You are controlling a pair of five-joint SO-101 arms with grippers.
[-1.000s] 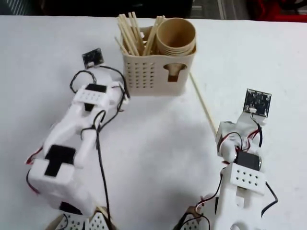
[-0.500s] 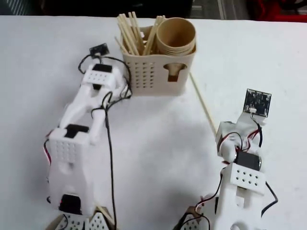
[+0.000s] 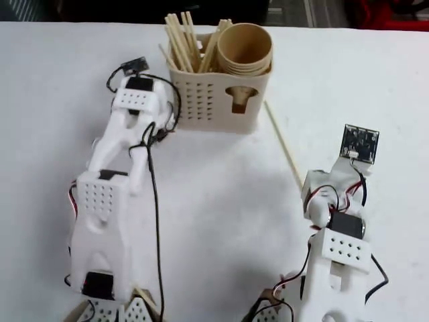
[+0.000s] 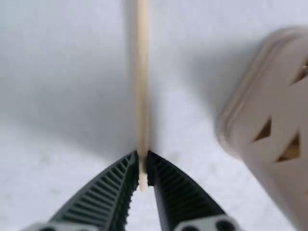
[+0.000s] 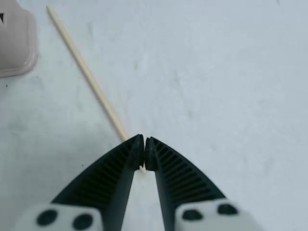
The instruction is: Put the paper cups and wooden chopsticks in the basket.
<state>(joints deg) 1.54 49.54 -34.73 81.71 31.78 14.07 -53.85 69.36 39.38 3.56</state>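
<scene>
At the left, the left arm (image 3: 114, 174) is stretched toward the basket (image 3: 214, 100). Its jaws are closed on the end of a held chopstick (image 4: 142, 86), just beside the basket's wall. A bundle of wooden chopsticks (image 3: 184, 41) and stacked paper cups (image 3: 244, 47) are stood inside the basket. To the right, a loose chopstick (image 3: 281, 142) is laid on the white surface (image 3: 221, 201), and its near end lies under the closed jaws of the right arm (image 3: 335, 228).
</scene>
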